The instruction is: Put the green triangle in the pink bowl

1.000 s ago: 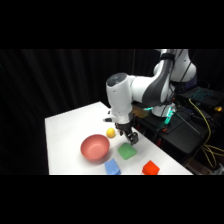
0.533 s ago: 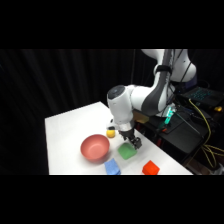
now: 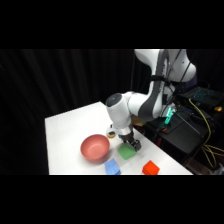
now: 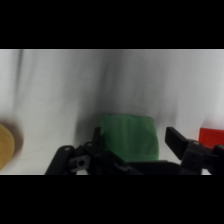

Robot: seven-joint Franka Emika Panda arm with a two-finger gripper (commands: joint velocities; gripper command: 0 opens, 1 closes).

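Tool (image 4: 132, 139): your fingers stand apart, either side of the triangle (image 4: 129, 136).
Triangle: on the tabletop (image 3: 70, 130), right of the bowl (image 3: 95, 148).

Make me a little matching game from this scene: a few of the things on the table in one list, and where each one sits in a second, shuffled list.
Things:
1. green triangle
2. pink bowl
3. blue block
4. red-orange block

Places (side view):
A. at the table's near edge, just below the bowl
B. directly under the pincer, flat on the table
C. at the near edge, farthest to the right of the four
D. left of the green piece, standing empty

Pairs: 1-B, 2-D, 3-A, 4-C
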